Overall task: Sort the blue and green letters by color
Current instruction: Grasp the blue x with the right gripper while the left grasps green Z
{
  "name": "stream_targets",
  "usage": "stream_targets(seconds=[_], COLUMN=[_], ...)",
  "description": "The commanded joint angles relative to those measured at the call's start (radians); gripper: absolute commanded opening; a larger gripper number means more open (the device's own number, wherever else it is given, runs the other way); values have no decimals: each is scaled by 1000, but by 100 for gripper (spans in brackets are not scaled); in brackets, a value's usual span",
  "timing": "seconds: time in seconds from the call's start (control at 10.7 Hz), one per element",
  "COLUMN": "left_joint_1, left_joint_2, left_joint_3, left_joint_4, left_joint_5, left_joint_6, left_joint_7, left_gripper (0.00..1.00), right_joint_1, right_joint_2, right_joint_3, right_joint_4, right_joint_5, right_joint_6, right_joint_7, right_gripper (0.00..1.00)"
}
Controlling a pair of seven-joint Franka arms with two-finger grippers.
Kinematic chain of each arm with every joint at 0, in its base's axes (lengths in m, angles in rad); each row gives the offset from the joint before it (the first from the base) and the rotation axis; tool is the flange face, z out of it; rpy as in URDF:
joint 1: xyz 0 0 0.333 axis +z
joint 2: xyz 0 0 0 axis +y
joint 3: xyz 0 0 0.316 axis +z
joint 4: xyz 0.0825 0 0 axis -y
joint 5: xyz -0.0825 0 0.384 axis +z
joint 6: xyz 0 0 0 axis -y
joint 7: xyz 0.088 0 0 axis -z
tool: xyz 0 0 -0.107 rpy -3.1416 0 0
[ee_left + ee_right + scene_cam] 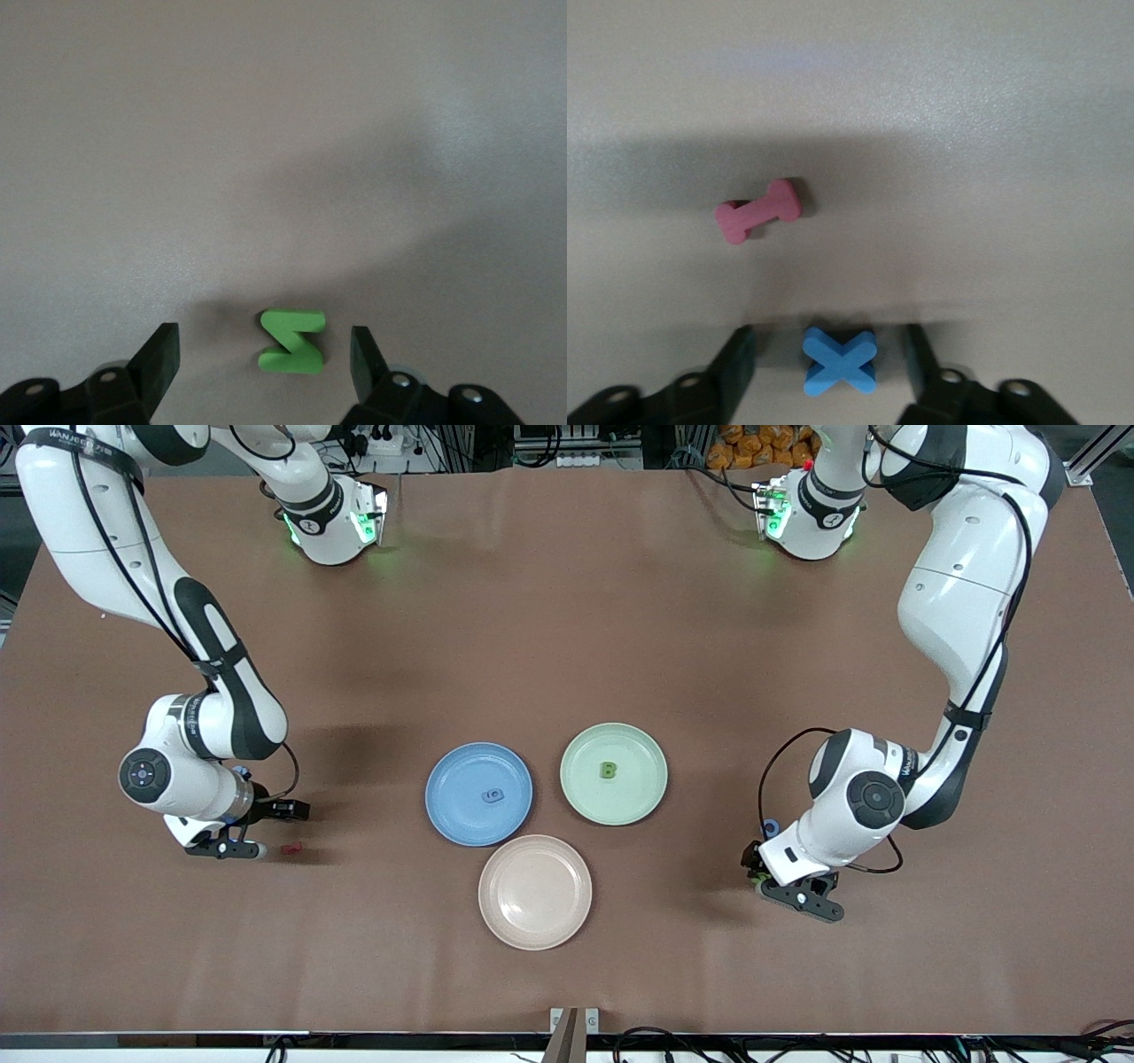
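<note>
The right gripper (237, 849) sits low at the table (567, 602), toward the right arm's end from the blue plate (461, 815); its fingers (735, 363) stand apart on either side of a blue X (840, 360), not touching it, so nothing is gripped; a red I (291, 849) lies on the table just beside that gripper, between it and the blue plate.
The blue plate holds a blue letter (493, 795); the pink plate (535, 892) lies nearer the front camera than the blue plate; the green plate (585, 797), beside the blue plate, holds a green B (608, 770).
The left gripper (780, 890) sits low at the table, toward the left arm's end from the blue plate; its fingers (159, 354) stand apart around a green Z (292, 341) with a gap on each side, so nothing is gripped; a small blue piece (770, 826) shows at that gripper's edge.
</note>
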Motion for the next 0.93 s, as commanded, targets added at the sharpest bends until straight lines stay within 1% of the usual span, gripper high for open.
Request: stream_targets(seconds=[0.0, 0.19, 0.37, 0.47, 0.56, 0.74, 0.84], left_joint_1=[-25, -39, -39, -39, -39, -40, -40], left_joint_2=[32, 39, 37, 39, 37, 39, 39], left_joint_3=[10, 39, 46, 47, 47, 47, 47], left_joint_4=[39, 39, 36, 36, 36, 36, 36], left_joint_5=[27, 27, 28, 31, 34, 36, 36], left_joint_6=[-1, -1, -1, -1, -2, -2, -4], left_joint_7=[4, 7, 9, 9, 9, 7, 7], left_gripper=[81, 79, 79, 75, 67, 48, 41], right_joint_1=[-12, -10, -4, -3, -3, -1, 8], right_joint_2=[-25, -25, -28, -41, -51, -55, -50], right_joint_3=[7, 7, 13, 32, 61, 142, 173], right_joint_4=[-26, -26, -23, -14, 15, 105, 124], right_joint_5=[-8, -8, -8, -6, -6, -6, -5], right_joint_6=[-10, -10, -22, -48, -98, -235, -240], right_joint_7=[-30, -30, -21, -12, 12, 139, 205], right_gripper=[1, 0, 0, 0, 0, 0, 0])
